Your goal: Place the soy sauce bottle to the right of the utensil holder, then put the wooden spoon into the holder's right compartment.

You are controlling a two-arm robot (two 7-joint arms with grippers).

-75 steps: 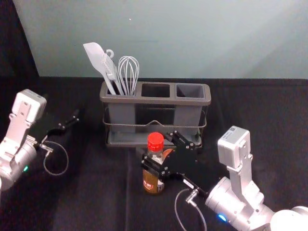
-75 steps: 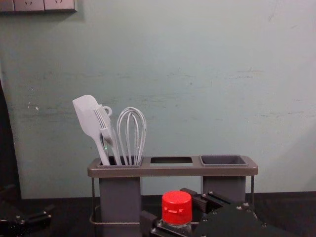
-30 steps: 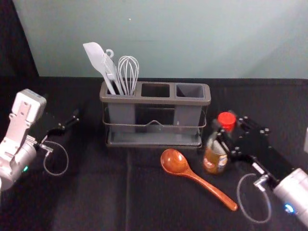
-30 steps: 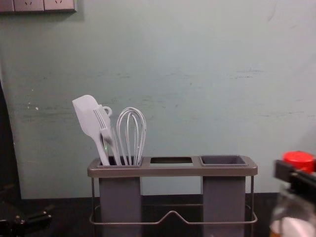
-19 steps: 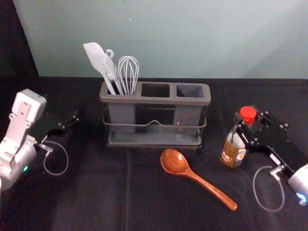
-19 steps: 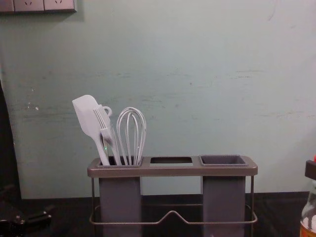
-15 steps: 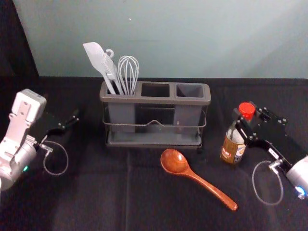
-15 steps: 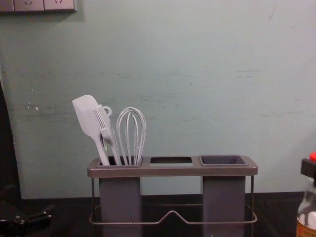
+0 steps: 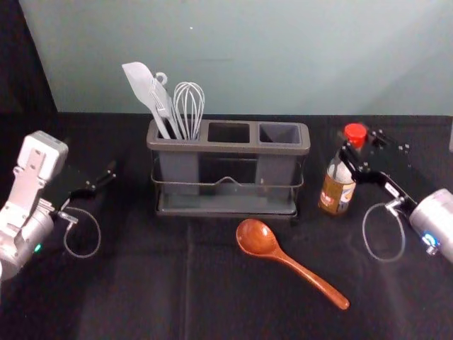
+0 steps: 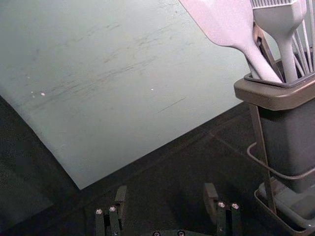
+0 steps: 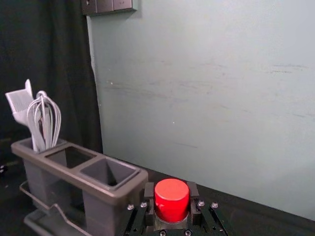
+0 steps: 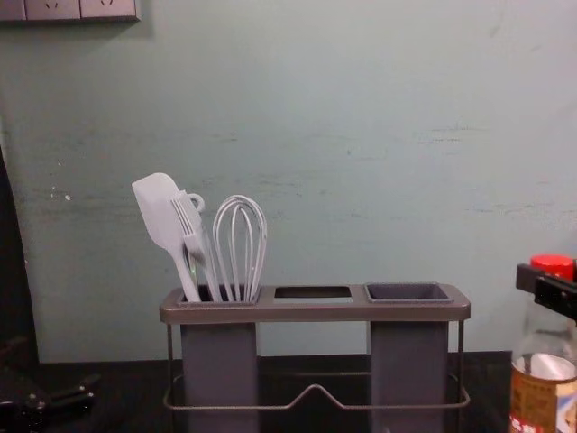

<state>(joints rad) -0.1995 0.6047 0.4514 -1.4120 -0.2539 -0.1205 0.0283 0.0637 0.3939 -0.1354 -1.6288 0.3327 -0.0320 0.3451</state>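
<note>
Right of the utensil holder [image 9: 233,148], in the head view's right half, your right tool [image 9: 359,147] pinches the soy sauce bottle [image 9: 335,193] just below its red cap [image 9: 355,132]. You have the bottle roughly upright; whether its base touches the dark worktop [image 9: 141,283] is hard to tell. Your wooden spoon [image 9: 258,238] lies at lower centre, handle slanting toward lower right. At the left edge, your left tool [image 9: 100,168] is parked, fingers spread. White utensils, including a whisk [image 9: 189,110], fill the holder's left compartment.
</note>
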